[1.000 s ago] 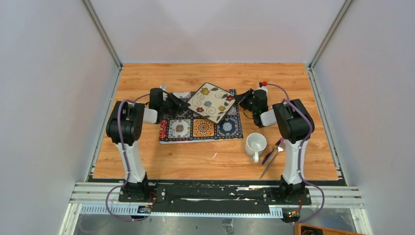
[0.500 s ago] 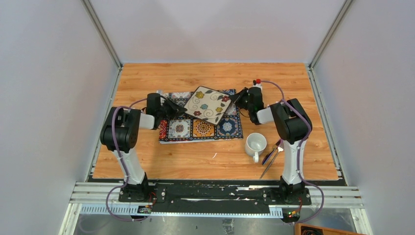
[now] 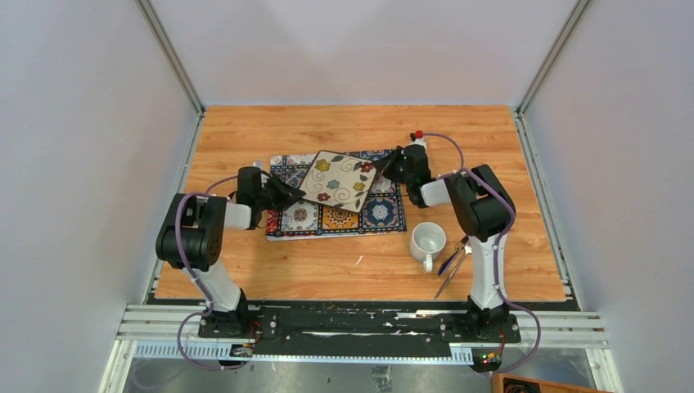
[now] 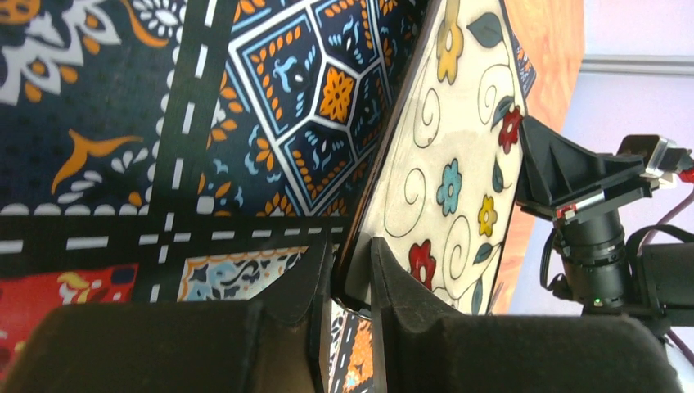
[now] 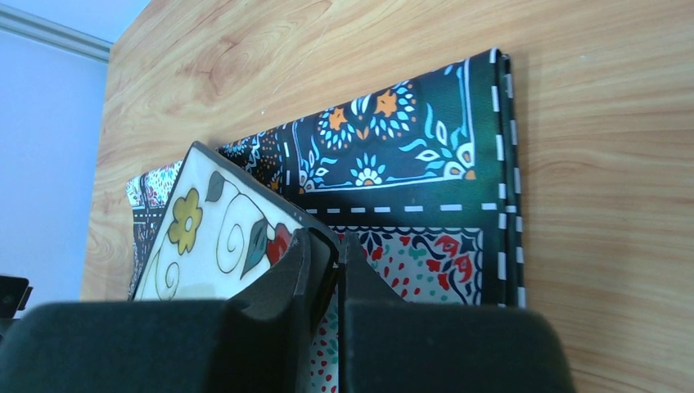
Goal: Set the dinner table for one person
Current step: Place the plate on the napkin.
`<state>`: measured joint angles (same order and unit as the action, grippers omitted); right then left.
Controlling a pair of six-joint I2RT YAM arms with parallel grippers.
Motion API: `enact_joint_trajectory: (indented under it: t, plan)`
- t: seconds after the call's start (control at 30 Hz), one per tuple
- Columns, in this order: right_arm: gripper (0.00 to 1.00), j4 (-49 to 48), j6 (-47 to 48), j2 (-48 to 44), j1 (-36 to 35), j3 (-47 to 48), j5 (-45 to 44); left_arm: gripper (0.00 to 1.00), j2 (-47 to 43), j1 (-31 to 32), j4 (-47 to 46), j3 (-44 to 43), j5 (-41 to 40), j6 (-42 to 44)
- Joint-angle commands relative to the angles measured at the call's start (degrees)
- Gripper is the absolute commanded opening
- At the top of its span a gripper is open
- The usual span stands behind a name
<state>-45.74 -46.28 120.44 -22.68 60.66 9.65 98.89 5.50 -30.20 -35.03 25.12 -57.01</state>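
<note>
No readable text, labels, brands or numbers on anything in view

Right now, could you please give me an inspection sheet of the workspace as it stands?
Surface: dinner table, wood-grain, with a tile-patterned placemat lying on it.
Job's things: floral plate held tilted over the placemat; white mug and cutlery on the wood by the right arm.
Clutter: one small white speck near the mug.
Grippers: left gripper and right gripper each shut on opposite plate corners.
Cables: purple cables run along both arms.
Surroundings: plain white walls; metal rail at the near edge.
</note>
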Motion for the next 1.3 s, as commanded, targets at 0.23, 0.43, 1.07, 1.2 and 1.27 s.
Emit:
enact_joint_trajectory:
  t: [0.23,0.43,1.07,1.2,1.27]
  plan:
    - [0.00,1.7,4.1,2.1,-14.6,4.0,22.0,0.00,-5.7,7.0,-6.5,3.5,14.3,3.1]
    - [0.00,2.6,5.0,2.6,-14.4,4.7,21.6,0.00,-7.3,7.0,-6.5,5.7,14.0,3.4]
    - [0.00,2.8,5.3,4.0,-13.5,4.5,21.5,0.00,-3.0,10.4,-16.4,9.4,13.2,-1.2]
    - [0.00,2.3,4.7,5.7,-13.5,5.4,22.1,0.00,-4.0,10.8,-16.6,10.7,12.5,-1.3]
    - [0.00,2.2,4.4,6.3,-13.5,5.9,22.4,0.00,-4.7,10.8,-16.7,11.0,12.3,-1.4]
